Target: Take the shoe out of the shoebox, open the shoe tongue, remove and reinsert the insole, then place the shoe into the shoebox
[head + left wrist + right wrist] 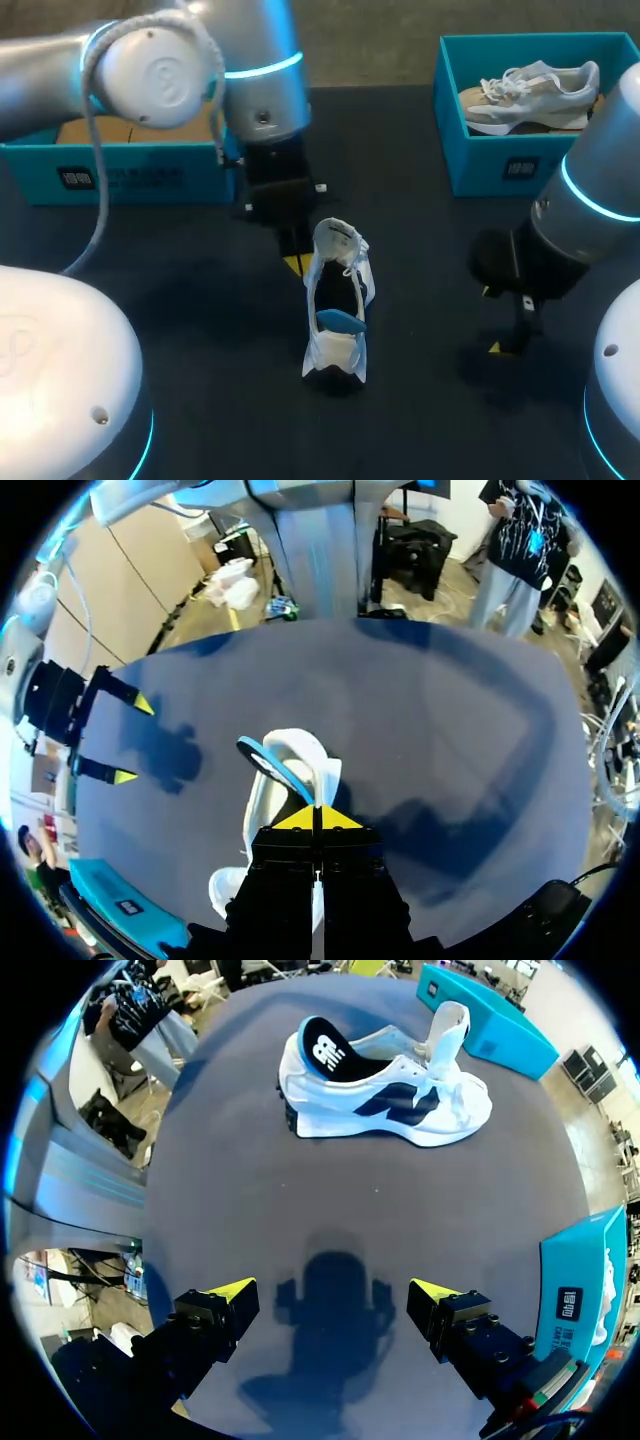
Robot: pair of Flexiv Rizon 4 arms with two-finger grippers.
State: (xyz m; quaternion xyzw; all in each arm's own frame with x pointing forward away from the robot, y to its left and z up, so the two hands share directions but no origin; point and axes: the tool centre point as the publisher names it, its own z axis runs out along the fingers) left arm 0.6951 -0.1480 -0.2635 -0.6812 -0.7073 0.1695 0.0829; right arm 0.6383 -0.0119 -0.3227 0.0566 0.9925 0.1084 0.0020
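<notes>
A white shoe (337,345) with dark side marks (400,1100) stands on the dark table, heel towards me. Its tongue (335,236) is folded up over the toe. The heel end of the insole (341,321) (328,1052) (274,767), blue underneath, sticks up out of the opening. My left gripper (295,264) (313,818) is shut beside the toe end, and I see nothing between its tips. My right gripper (505,322) (335,1290) is open high above the table top, well to the right of the shoe, with nothing in it. It also shows in the left wrist view as the other gripper (130,740).
A teal shoebox (120,178) with brown card inside stands at the back left, behind my left arm. A second teal box (500,165) (578,1295) at the back right holds a grey and beige shoe (530,92).
</notes>
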